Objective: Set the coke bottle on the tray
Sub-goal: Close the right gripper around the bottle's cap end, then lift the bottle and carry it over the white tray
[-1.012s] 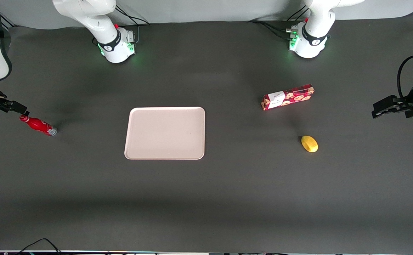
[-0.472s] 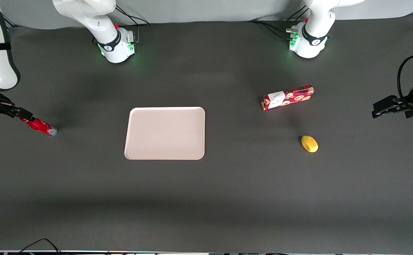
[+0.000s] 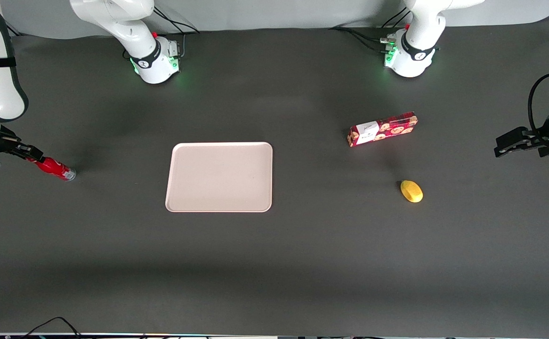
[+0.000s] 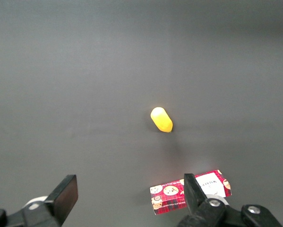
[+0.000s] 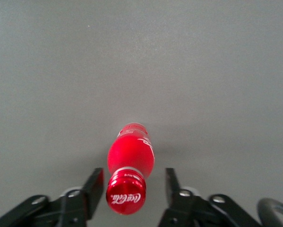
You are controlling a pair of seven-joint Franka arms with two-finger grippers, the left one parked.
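At the middle of the desk (image 3: 302,263) lies the tray (image 3: 219,177), flat and bare. Near the desk's working-arm end stands the coke bottle (image 3: 55,168), well apart from the tray. Over its cap end hangs the gripper (image 5: 133,188), its fingers (image 5: 95,187) spread wide on either side of the red cap without touching it, holding nothing. Toward the parked arm's end lie a cookie box (image 3: 382,129) and, nearer the front camera, a yellow lemon (image 3: 411,191).

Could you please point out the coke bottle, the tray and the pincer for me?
coke bottle (image 5: 131,158): right wrist view, red body.
tray (image 3: 219,177): front view, bare middle.
pincer (image 5: 134,187): right wrist view, midway between its open fingertips, either side of the cap.
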